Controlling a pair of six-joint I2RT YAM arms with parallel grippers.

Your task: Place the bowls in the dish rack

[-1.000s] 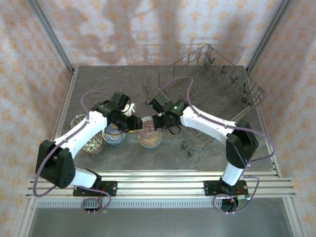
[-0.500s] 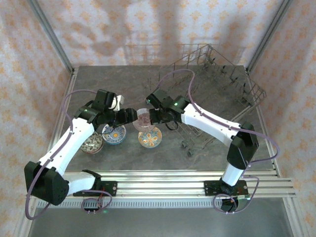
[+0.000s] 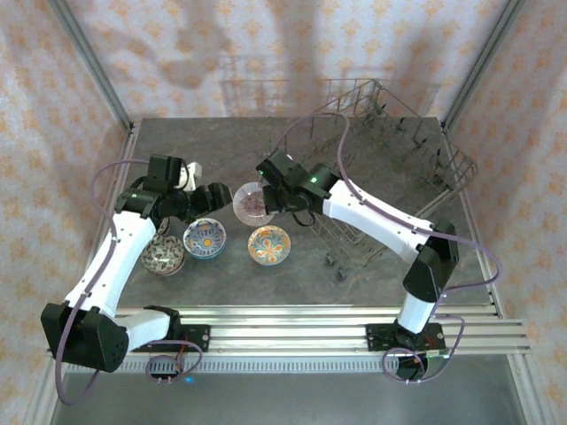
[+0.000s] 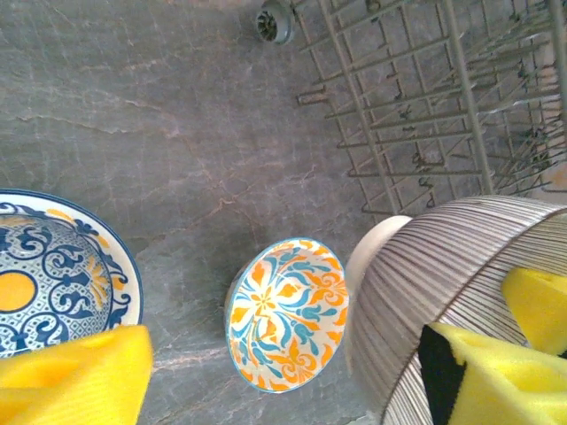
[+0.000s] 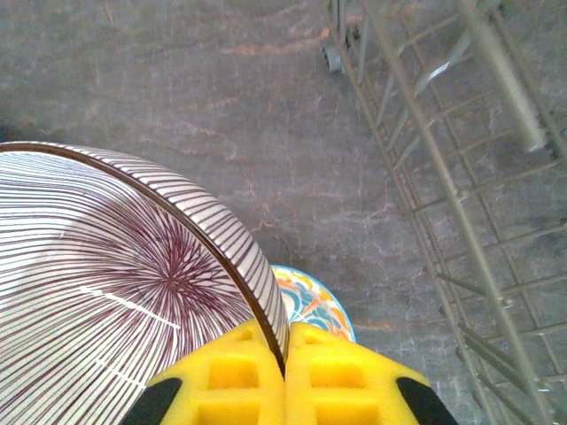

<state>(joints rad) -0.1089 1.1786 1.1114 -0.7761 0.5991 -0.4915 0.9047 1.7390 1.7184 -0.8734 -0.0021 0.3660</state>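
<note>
My right gripper (image 5: 285, 341) is shut on the rim of a purple-striped white bowl (image 5: 115, 283) and holds it tilted above the table (image 3: 252, 202). My left gripper (image 4: 283, 354) stands open just left of that bowl (image 4: 443, 283), its yellow fingers (image 4: 75, 376) wide apart and gripping nothing. Below them an orange-and-blue flowered bowl (image 4: 285, 314) rests on the table (image 3: 268, 244). A blue-white bowl with an orange centre (image 3: 205, 237) and a speckled tan bowl (image 3: 164, 255) sit further left. The grey wire dish rack (image 3: 390, 150) stands at the back right.
The rack's near corner and a small foot (image 4: 275, 19) lie close to the held bowl. Grey stone tabletop (image 3: 204, 146) lies open at the back left. Metal frame posts (image 3: 89, 62) and patterned walls enclose the table.
My left gripper has opened, let go of the striped bowl and drawn back to the left. The right gripper has carried the bowl up and slightly back.
</note>
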